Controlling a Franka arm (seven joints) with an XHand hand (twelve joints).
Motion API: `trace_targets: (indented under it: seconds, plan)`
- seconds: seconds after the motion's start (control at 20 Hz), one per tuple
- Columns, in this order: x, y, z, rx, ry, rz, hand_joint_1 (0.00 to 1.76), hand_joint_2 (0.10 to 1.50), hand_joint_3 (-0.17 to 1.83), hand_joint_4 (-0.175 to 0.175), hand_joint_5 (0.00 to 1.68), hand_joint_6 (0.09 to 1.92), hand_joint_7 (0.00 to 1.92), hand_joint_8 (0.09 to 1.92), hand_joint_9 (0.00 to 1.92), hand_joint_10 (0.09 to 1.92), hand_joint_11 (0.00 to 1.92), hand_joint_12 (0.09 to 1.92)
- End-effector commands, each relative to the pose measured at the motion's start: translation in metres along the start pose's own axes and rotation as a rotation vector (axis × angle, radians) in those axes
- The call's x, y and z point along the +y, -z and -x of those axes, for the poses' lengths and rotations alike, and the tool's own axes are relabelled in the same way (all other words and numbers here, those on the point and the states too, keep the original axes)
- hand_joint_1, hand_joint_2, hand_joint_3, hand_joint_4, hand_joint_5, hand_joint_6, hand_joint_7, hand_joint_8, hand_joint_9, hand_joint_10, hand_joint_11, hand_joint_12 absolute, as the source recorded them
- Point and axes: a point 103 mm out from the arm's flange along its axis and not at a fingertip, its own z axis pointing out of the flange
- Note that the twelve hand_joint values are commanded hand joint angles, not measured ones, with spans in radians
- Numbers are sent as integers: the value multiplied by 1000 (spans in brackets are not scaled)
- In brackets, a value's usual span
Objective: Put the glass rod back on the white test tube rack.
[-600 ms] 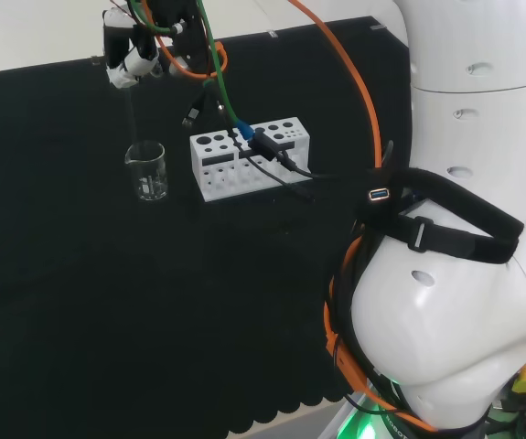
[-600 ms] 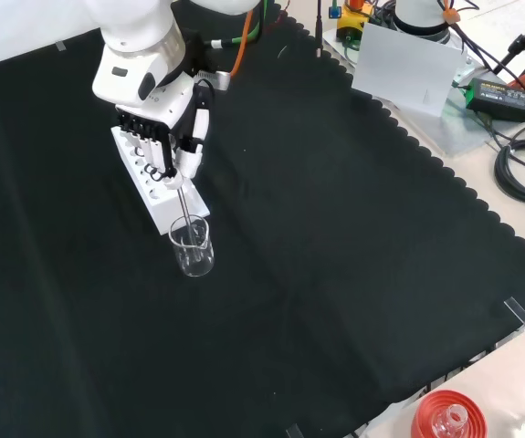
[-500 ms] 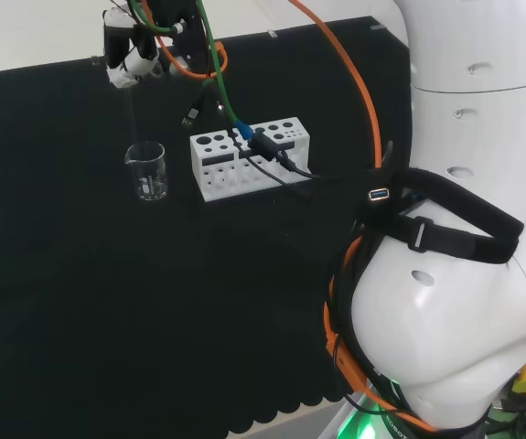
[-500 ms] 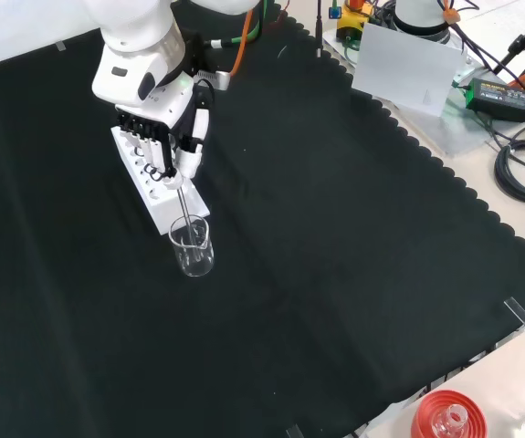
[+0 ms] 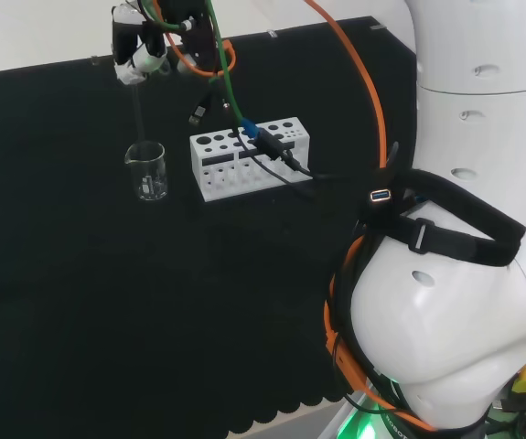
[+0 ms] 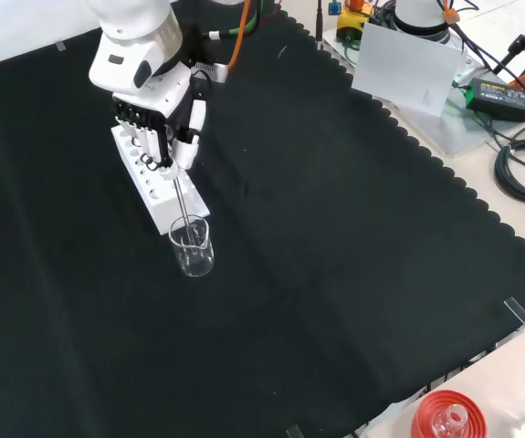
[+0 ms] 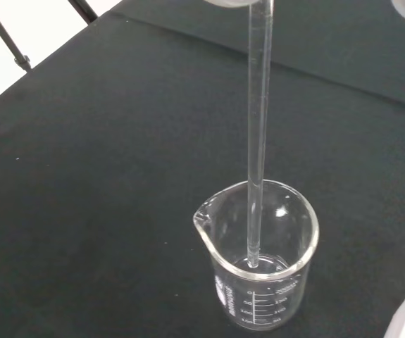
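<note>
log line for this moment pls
hand: shut on glass rod | rod tip: inside beaker | white rack: beside beaker | step: holding rod in beaker

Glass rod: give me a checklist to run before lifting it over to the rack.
1. Hand curled round the top of the glass rod: ok.
2. Rod tip out of the beaker: not ok, it is inside, near the bottom.
3. Rod upright: ok.
4. Rack has free holes: ok, several open on top.
5. Cables off the rack: ok, they hang from the arm.
6. Beaker holds liquid: cannot tell.
</note>
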Motion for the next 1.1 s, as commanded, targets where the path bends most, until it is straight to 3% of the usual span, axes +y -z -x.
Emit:
trace_targets:
  seconds: [0.05, 0.95, 1.1]
  plan:
    - [-2, 4, 3, -5, -14, 8, 1324, 1052, -175, -175, 1296, 304, 1416, 518, 1823, 323, 1688, 531]
    - [-31, 52, 20, 9, -68, 97, 1325, 1052, -175, -175, 1295, 306, 1416, 519, 1824, 321, 1688, 531]
    - [-29, 54, 22, -20, -83, 79, 1324, 1052, -175, -175, 1295, 306, 1415, 518, 1824, 321, 1688, 531]
